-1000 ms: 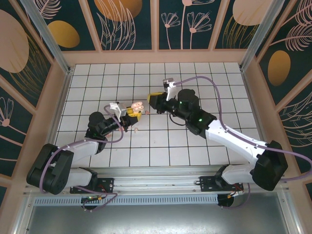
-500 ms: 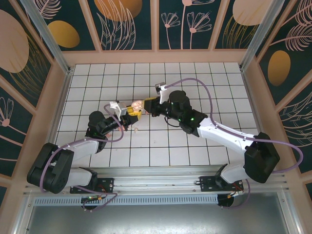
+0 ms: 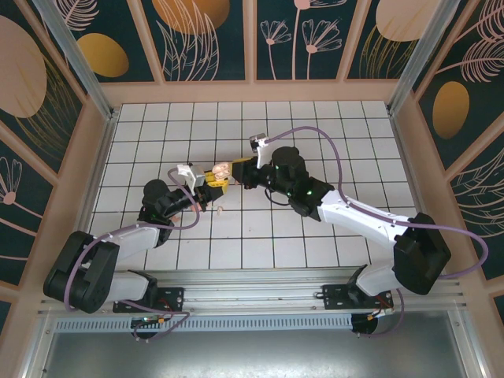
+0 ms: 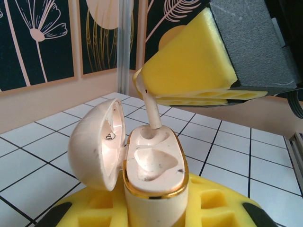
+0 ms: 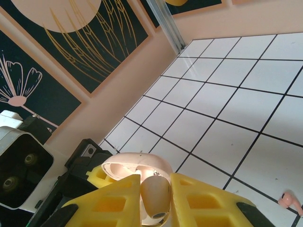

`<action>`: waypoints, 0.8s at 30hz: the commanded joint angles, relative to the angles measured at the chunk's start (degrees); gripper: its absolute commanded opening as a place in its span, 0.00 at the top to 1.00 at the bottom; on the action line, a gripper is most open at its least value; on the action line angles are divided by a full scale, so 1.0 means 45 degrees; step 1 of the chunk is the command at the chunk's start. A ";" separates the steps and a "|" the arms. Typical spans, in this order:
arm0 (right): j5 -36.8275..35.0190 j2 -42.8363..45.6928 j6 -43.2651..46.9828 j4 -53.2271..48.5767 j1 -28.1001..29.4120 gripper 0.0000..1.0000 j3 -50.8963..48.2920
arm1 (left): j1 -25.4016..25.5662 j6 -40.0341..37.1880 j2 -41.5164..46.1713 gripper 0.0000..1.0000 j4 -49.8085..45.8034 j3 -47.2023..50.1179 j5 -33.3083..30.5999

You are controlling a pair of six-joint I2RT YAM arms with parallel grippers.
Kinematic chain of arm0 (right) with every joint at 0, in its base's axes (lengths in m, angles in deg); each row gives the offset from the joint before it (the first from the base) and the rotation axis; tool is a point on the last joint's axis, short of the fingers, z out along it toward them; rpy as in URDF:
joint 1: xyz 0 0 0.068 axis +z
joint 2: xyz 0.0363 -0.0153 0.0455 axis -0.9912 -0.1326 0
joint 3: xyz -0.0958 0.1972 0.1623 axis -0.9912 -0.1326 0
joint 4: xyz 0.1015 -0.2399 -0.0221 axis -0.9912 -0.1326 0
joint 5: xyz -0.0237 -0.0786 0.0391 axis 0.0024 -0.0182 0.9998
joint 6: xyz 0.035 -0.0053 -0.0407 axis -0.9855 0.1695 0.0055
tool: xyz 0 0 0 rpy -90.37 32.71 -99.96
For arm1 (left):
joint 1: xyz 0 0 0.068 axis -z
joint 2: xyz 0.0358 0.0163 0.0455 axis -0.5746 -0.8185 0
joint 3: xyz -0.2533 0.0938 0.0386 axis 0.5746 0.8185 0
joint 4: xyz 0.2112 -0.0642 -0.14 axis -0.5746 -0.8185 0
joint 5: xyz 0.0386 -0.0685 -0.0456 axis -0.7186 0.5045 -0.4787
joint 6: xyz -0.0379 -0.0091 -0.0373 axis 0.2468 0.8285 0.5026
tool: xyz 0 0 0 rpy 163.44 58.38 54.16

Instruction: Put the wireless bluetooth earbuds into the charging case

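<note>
The charging case (image 4: 154, 189) is cream-pink with a gold rim. It stands upright between the yellow pads of my left gripper (image 4: 154, 210), which is shut on it, and its lid (image 4: 97, 142) hangs open to the left. My right gripper (image 5: 156, 201) is shut on one earbud (image 5: 155, 191) just above the case. In the left wrist view this earbud's stem (image 4: 152, 111) reaches down into the far socket, while the near socket is bare. A second earbud (image 5: 289, 199) lies on the tiles, seen from above (image 3: 221, 210) just below the case (image 3: 222, 170).
Both grippers meet left of centre on the white tiled floor (image 3: 315, 126). Peach walls (image 3: 252, 90) with dark floral panels ring the floor. Open tiles lie to the back and to the right.
The right arm swung left and brought its earbud to the case a second ago, then stayed almost still. The left arm and the case have not moved.
</note>
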State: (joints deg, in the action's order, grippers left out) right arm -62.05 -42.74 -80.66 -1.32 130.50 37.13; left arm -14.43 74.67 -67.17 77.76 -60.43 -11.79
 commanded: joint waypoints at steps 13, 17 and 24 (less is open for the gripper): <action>-0.0250 -0.0046 0.0640 -0.0645 0.0147 0.80 -0.0380 | 0.0056 0.0134 0.0392 0.95 0.1089 -0.0184 0.0039; -0.0015 -0.0036 0.0873 -0.0696 0.0192 0.81 -0.0382 | 0.0060 0.0178 0.0407 0.95 0.1103 -0.0216 0.0089; 0.0053 0.0058 0.1440 -0.1552 0.0190 0.81 -0.0095 | 0.0049 0.0122 0.0519 0.95 0.1062 -0.0277 0.0161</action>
State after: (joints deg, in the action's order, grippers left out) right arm -62.05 -42.85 -76.75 -2.15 130.72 36.91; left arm -14.32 74.95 -67.06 77.59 -60.43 -11.57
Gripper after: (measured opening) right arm 0.194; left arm 0.209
